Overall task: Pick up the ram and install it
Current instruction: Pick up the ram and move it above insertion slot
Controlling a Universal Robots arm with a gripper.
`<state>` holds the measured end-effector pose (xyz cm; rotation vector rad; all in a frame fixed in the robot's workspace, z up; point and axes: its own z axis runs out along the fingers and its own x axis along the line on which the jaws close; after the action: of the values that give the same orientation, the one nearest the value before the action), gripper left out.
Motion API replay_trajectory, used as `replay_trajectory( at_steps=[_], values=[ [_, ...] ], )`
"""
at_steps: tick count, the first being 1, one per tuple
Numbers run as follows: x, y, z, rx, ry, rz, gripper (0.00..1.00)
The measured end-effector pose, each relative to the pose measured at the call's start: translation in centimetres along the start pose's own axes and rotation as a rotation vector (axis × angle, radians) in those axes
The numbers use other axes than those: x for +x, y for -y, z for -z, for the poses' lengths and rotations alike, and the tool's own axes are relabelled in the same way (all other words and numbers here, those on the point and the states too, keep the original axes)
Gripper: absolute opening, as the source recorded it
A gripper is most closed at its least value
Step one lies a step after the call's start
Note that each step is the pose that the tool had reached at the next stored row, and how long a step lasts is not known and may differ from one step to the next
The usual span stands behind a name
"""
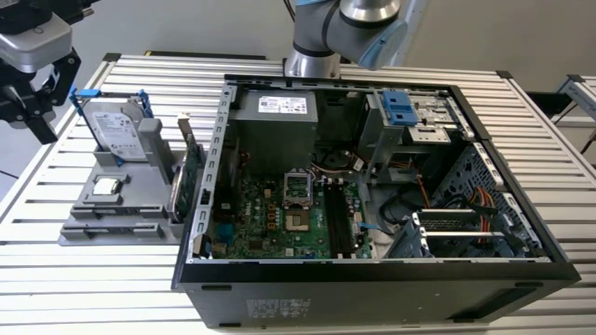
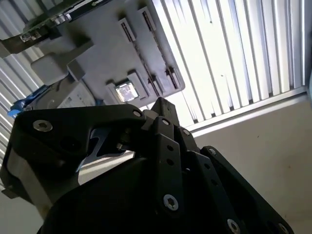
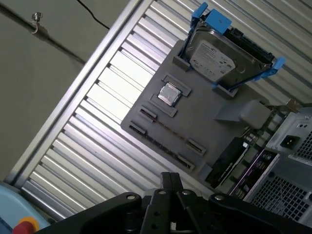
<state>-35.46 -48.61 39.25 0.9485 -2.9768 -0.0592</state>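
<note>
The arm (image 1: 345, 28) rises from behind the open computer case (image 1: 373, 286), which lies on its side on the slatted metal table (image 1: 112, 279). The tool (image 1: 35, 118) hangs at the exterior view's far left, above the table edge and beside the grey parts fixture (image 1: 84, 234), touching neither. Whether the tool is wide or narrow cannot be told from any view; its black linkage body fills the foreground in both wrist views. The fixture sits on the table just beside the case, at the exterior view's left. It carries a silver hard drive (image 1: 121, 132) in a blue frame, propped at a tilt, and a small square processor chip (image 1: 107, 185) lying flat in a recess. A green expansion card (image 1: 191, 178) stands on edge along the side nearest the case. In the first wrist view, the ram (image 3: 171, 131) appears as a thin strip seated edge-on between small end holders on the fixture. It lies on the far side of the chip from the hard drive, well apart from the tool. A second pair of holders lies parallel, closer to the fixture's edge. Inside the case, the green motherboard (image 1: 270, 223) faces up, with long dark memory slots (image 1: 340, 220) running beside the processor socket.
</note>
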Motion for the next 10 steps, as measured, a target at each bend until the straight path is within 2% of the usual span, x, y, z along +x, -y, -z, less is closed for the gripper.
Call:
replay_trajectory(
  at_steps=[5, 7, 10],
  values=[
    [-0.03, -0.05, 0.0, 0.0001, -0.0015, 0.035, 0.0],
    [-0.09, -0.13, -0.01, 0.0004, -0.004, 0.097, 0.0],
    [-0.13, -0.19, -0.01, 0.0005, -0.005, 0.121, 0.0]
  ],
)
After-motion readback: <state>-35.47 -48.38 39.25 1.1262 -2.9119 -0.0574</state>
